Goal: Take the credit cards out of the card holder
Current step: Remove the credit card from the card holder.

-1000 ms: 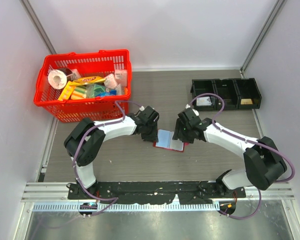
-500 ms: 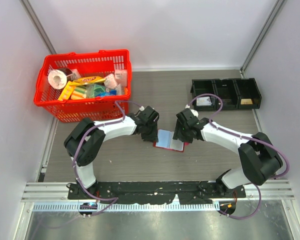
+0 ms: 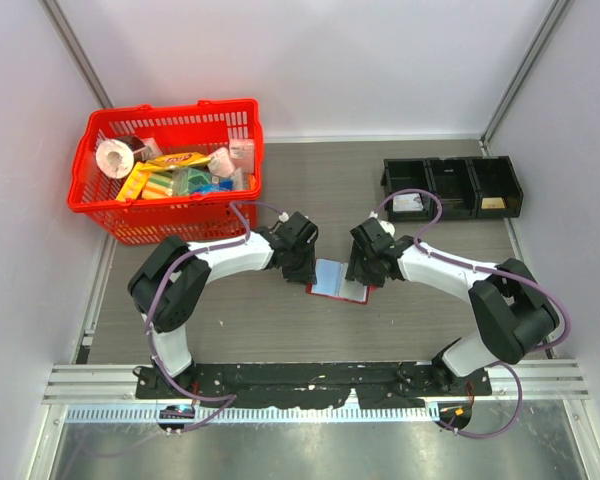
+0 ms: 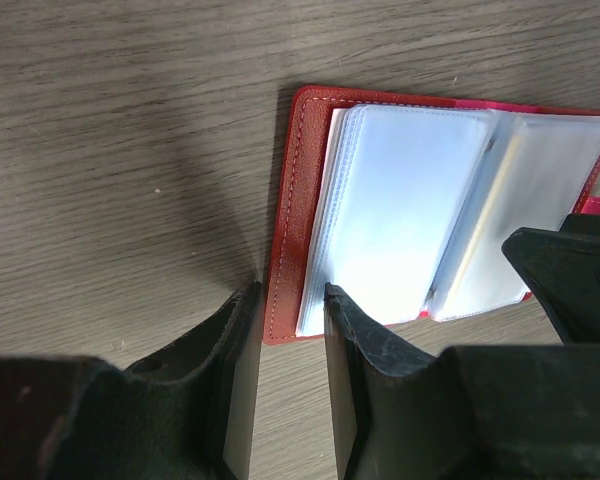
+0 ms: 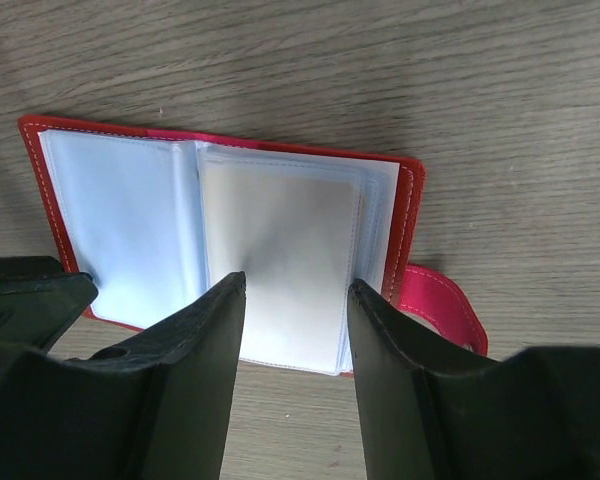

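Observation:
The red card holder lies spread open on the table between my two grippers, its pale blue pockets facing up. My left gripper is open. In the left wrist view it straddles the holder's red left edge, with one fingertip on the pockets. My right gripper is open. In the right wrist view it hovers over the right page, where a pale whitish card sits inside a clear sleeve. The snap tab sticks out to the right. No tan card shows.
A big red plastic basket full of groceries stands at the back left. A row of black bins stands at the back right. White walls close in the table on three sides.
My right gripper has shifted slightly left, further over the holder's right page. The left gripper and the holder have not moved.

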